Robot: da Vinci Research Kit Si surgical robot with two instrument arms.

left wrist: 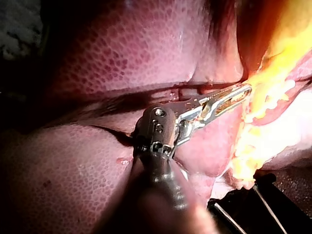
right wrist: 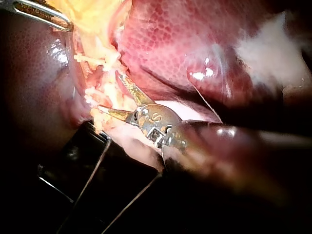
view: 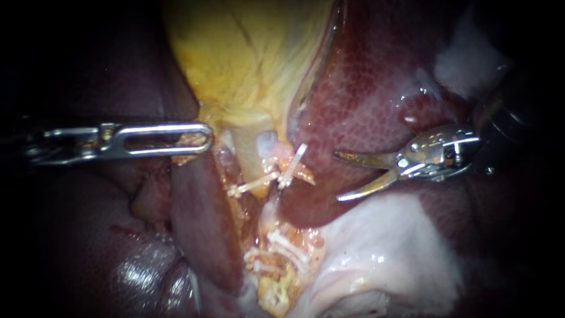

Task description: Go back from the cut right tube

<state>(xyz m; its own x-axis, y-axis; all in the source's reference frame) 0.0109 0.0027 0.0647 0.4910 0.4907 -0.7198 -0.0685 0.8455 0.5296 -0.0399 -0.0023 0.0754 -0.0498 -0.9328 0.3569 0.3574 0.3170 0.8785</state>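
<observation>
Your right instrument [view: 337, 176] hung with its curved blades parted and nothing between them. It was over the liver [view: 365, 100], just beside the upper clips [view: 293, 162] but apart from them. The cut tube [view: 269, 215] lay between those upper clips and the lower clips [view: 282, 247], its ends separated, and neither blade touched it. Your left instrument [view: 197, 140] came in level from the left, its slotted jaws closed on the yellow edge of the gallbladder [view: 247, 59]. In your right wrist view the blade tips pointed toward the clipped tissue, near it but not in contact.
</observation>
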